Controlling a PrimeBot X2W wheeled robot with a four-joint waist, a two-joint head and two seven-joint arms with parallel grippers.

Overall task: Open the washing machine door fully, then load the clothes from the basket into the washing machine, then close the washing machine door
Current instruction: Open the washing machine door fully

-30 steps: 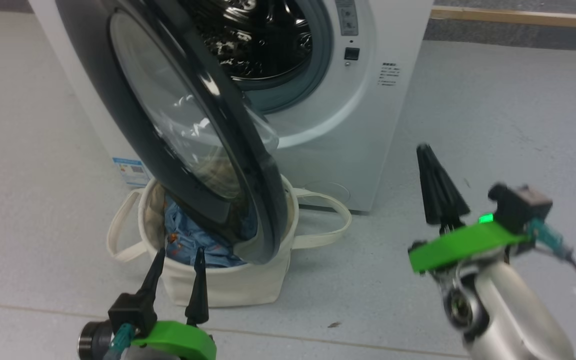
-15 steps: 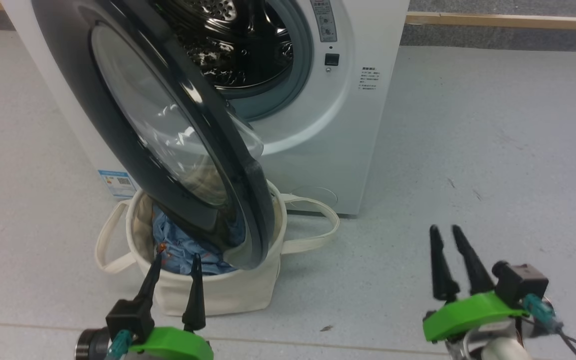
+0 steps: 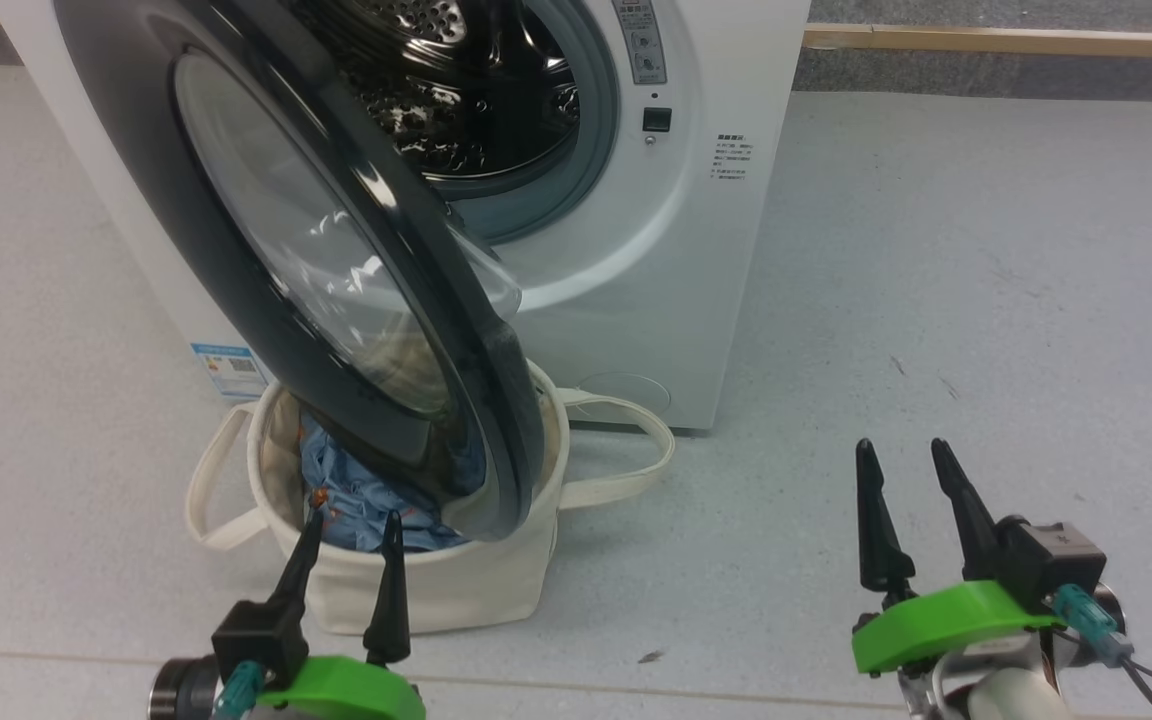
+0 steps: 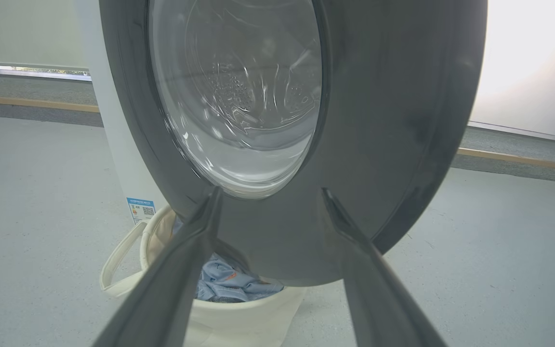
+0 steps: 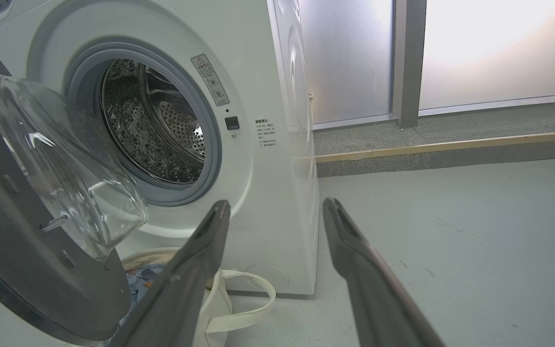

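Jaws of left gripper and right gripper both stand apart, empty. Washing machine door partly open; basket beneath door's lower edge, denim-blue clothes inside.

The washing machine is finished in white, its steel drum dotted with holes. The washing machine door is rimmed in glossy black around clear glass. The basket is coloured cream, and the clothes in it are seen as denim-blue with small orange prints. Black fingers and bright green mounts are shown on the left gripper and right gripper.
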